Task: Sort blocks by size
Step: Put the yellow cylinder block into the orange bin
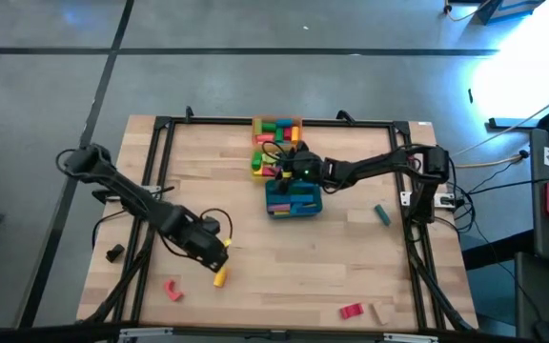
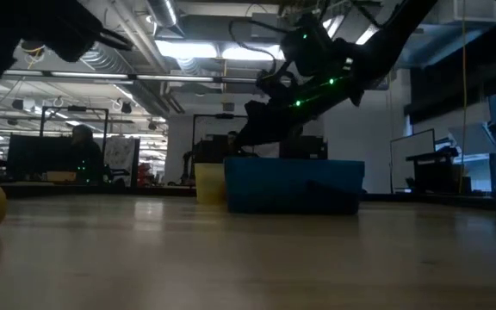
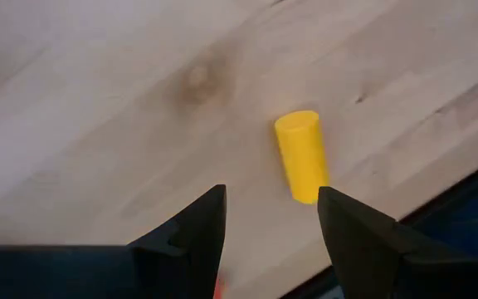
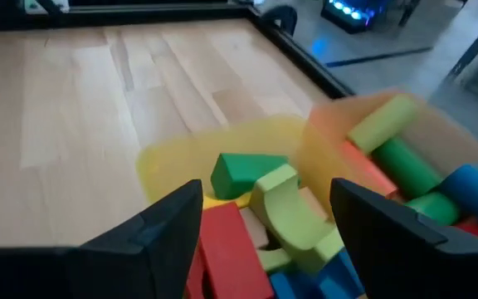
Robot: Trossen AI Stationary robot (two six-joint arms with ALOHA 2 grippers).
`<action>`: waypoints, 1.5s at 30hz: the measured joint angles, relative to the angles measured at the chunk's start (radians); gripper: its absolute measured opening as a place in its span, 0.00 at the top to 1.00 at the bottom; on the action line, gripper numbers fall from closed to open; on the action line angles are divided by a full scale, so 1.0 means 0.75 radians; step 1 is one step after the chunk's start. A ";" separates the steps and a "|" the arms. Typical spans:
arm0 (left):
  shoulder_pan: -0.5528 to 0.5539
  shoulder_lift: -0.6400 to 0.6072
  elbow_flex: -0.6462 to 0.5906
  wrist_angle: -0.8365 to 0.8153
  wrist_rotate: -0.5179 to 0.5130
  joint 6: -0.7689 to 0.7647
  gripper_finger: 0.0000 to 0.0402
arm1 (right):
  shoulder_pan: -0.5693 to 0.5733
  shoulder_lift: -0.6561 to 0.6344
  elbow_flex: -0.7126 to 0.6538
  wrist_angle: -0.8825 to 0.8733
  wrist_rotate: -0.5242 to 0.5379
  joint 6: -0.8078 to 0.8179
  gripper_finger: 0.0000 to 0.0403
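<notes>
Wooden table (image 1: 284, 257), black-framed, seen from above.

Trays: an orange tray (image 1: 276, 129) at the far edge of the table, centre; a yellow tray (image 1: 258, 164) just nearer than it; a teal tray (image 1: 292, 200) nearer again. All three sit close together in a line.

Blocks in trays: the orange tray holds a mixed heap of green, blue, red and yellow pieces. The yellow tray holds a green wedge (image 4: 241, 173), a pale green arch (image 4: 293, 212) and a red bar (image 4: 231, 249), lying against one another.

Loose blocks: a yellow cylinder (image 3: 301, 155) on its side near the left front; a red block (image 1: 172, 290) left of it, nearer the front edge; a red block (image 1: 351, 310) and a tan block (image 1: 377, 313) at the right front; a teal bar (image 1: 381, 214) right of the teal tray.

Right gripper (image 4: 260, 228): above the yellow tray, fingers spread wide, nothing between them.

Left gripper (image 3: 268, 220): hovers just beside the yellow cylinder, fingers parted, empty, not touching it.
</notes>
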 joint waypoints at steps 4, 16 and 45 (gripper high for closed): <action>-0.014 0.104 0.000 0.142 0.000 -0.010 0.56 | 0.001 -0.073 0.000 -0.037 0.000 -0.047 0.34; -0.053 0.305 0.000 0.359 0.025 -0.075 0.56 | 0.001 -0.349 0.000 -0.310 -0.001 -0.046 0.34; -0.013 0.443 0.001 0.360 0.033 0.144 0.71 | 0.001 -0.999 0.000 -1.325 -0.191 0.145 0.34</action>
